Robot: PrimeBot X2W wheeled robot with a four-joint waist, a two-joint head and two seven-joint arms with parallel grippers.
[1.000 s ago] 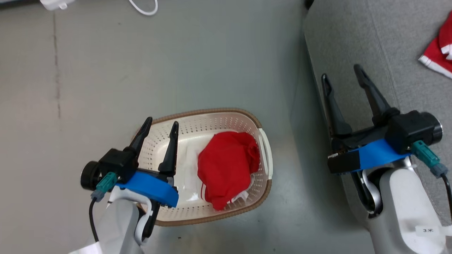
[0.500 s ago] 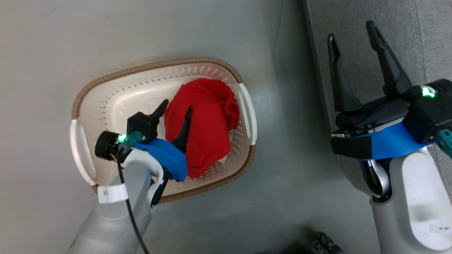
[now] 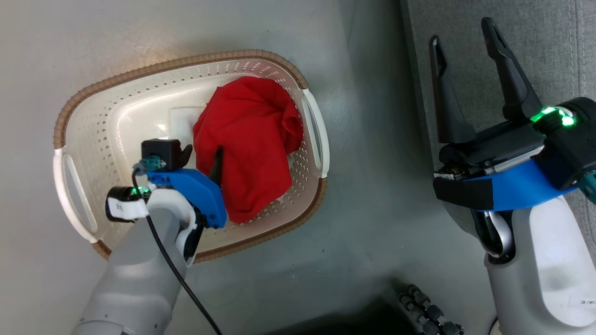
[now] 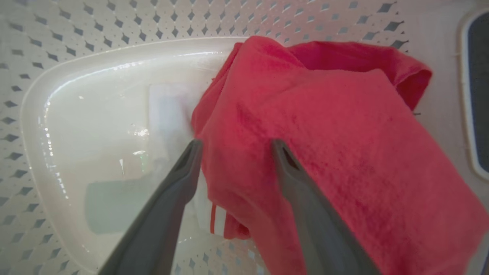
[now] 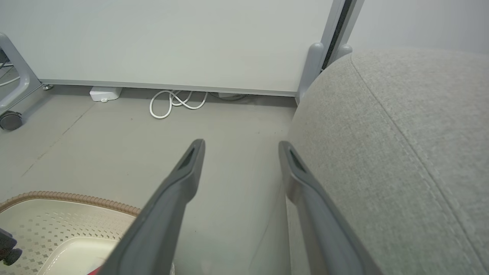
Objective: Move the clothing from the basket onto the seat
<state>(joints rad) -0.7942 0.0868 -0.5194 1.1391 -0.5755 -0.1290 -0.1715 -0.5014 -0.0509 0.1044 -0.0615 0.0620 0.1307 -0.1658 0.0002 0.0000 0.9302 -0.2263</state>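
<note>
The basket point(image 3: 163, 67) stands on the grey floor, cream with a brown rim. A crumpled piece of red clothing point(image 3: 251, 121) lies in its right half. My left gripper point(image 3: 201, 158) reaches down into the basket, open. In the left wrist view the left gripper point(image 4: 235, 147) straddles the left edge of the clothing point(image 4: 324, 133), one finger over red cloth, the other over the bare basket point(image 4: 114, 23) floor. A white stripe shows at the cloth's lower edge. My right gripper point(image 3: 462, 35) hovers open and holds nothing at the edge of the light-grey seat point(image 3: 558, 46).
In the right wrist view the right gripper point(image 5: 241, 148) points along the floor between the basket point(image 5: 76, 198) rim and the rounded seat point(image 5: 382, 133). A white coiled cable point(image 5: 175, 103) and adapter point(image 5: 105, 93) lie by the wall. A caster wheel point(image 5: 9, 120) stands far left.
The head camera has tilted, shifting the whole picture. My left gripper has dropped into the basket and turned onto the clothing's left edge. The right gripper stays open beside the seat.
</note>
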